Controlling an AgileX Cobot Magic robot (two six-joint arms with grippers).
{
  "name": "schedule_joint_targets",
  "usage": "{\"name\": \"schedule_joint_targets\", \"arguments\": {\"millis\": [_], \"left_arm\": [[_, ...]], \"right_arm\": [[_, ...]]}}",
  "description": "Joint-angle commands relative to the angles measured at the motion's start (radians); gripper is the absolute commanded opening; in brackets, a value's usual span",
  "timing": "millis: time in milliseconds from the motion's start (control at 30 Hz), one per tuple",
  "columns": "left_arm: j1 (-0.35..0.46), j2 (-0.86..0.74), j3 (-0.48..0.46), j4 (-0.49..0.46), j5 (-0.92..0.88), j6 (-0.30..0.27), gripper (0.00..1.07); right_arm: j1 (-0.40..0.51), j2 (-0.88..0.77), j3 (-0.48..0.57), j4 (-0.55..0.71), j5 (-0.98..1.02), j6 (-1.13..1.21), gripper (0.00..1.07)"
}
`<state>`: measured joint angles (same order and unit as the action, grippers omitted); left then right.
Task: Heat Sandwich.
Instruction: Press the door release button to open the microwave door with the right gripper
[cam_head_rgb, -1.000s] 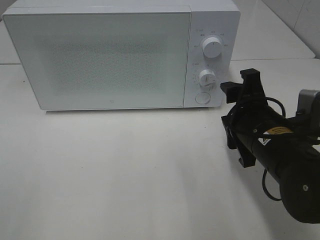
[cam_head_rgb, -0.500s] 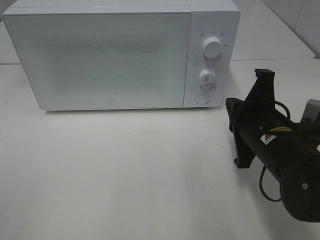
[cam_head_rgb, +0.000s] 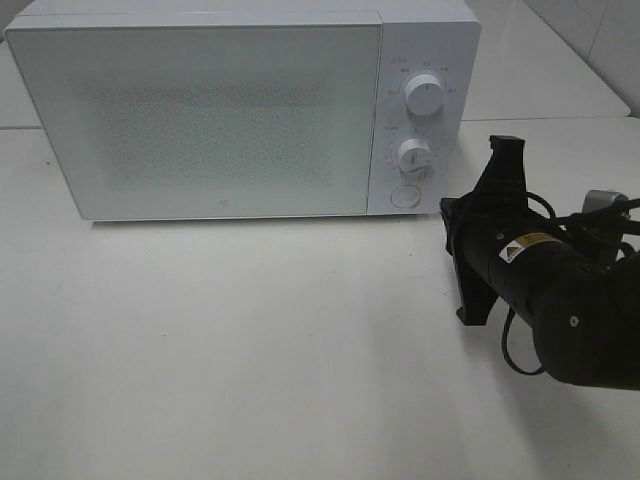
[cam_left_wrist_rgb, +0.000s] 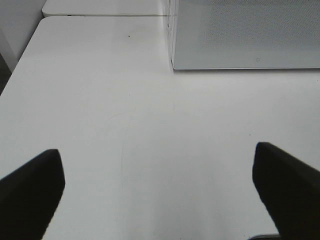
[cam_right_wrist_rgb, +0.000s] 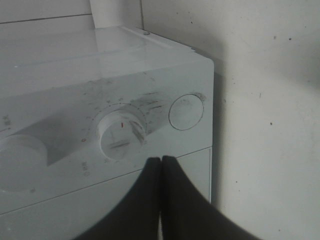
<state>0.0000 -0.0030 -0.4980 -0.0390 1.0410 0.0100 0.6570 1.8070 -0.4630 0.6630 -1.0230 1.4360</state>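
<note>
Jaws pressed shut, the right gripper is aimed at the microwave panel beside its lower dial and round button; the wide-open left gripper is farther off.

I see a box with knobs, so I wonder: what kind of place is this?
Probably a robot lab set up like a kitchen: a white microwave with two dials sits on a plain white table, and a black robot arm is beside it.
</note>
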Motion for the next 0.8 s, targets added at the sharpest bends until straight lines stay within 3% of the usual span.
{"name": "schedule_joint_targets", "arguments": {"millis": [33, 233, 800], "left_arm": [[0.000, -0.022, 0.003, -0.007, -0.005, 0.003, 0.97], [0.000, -0.022, 0.003, -0.007, -0.005, 0.003, 0.97], [0.000, -0.022, 0.003, -0.007, -0.005, 0.003, 0.97]], "right_arm": [[-0.034, 0.017, -0.036, -0.054, 0.049, 0.001, 0.00], [-0.090, 0.073, -0.122, -0.135, 0.127, 0.000, 0.00], [-0.119, 0.203, -0.269, -0.159, 0.190, -0.010, 0.00]]}}
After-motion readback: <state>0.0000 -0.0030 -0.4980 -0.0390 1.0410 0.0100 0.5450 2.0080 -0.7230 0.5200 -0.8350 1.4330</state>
